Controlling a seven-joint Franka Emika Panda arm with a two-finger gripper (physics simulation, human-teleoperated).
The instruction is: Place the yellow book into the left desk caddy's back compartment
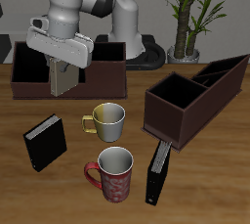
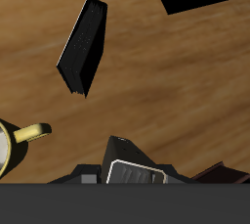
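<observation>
My gripper (image 1: 62,83) hangs above the table in front of the squarely seen brown box and is shut on the yellow book (image 1: 62,77), a small tan-grey book held upright between the fingers. In the wrist view the book's near end (image 2: 137,174) shows close to the camera. The left desk caddy (image 1: 192,99), a dark brown box seen squarely, stands just behind the gripper. Its back compartment (image 1: 229,72) is the rear half of the divided middle section, dark inside.
A second brown caddy (image 1: 29,76), turned diagonally, stands well across the table from the gripper. A black book (image 1: 44,142) (image 2: 83,47) lies nearer the front edge. A pale mug with a yellow handle (image 1: 107,120) (image 2: 12,142) and a red patterned mug (image 1: 114,173) stand mid-table. Another black book (image 1: 156,170) leans by the diagonal caddy.
</observation>
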